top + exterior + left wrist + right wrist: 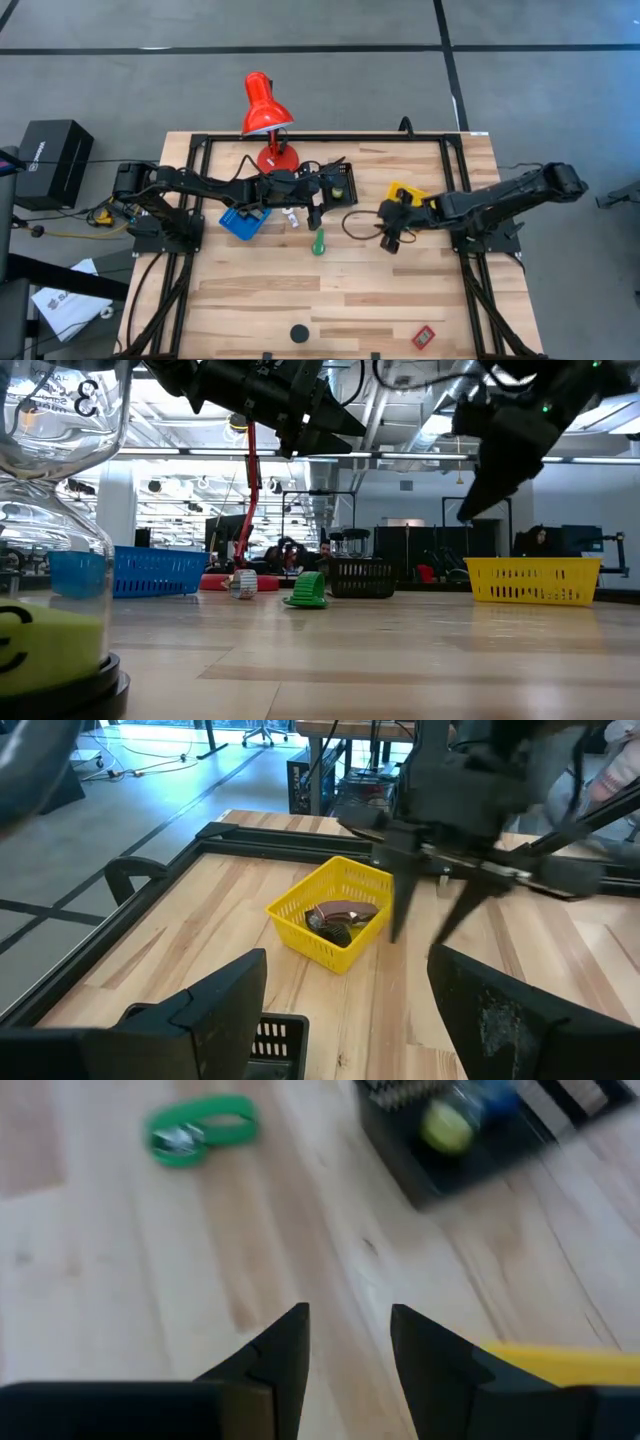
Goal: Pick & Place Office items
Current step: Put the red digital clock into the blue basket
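Nearest the table's (pixel 300 290) front edge lie a black disc (pixel 299 333) and a red tag (pixel 424 337). Mid-table, the green item (pixel 318 243) lies between the grippers. The right gripper (pixel 390 240), jaws slightly parted and empty, hovers beside the yellow bin (pixel 405 193). The left gripper (pixel 315 212), jaws spread and empty, hangs near the black bin (pixel 340 182).

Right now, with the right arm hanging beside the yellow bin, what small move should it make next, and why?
Probably swing the right gripper toward the green item and lower over it. Its jaws are apart with nothing between them, it hangs above bare wood just off the yellow bin, and the green item lies loose on the table nearby. The left gripper hovers by the black bin.
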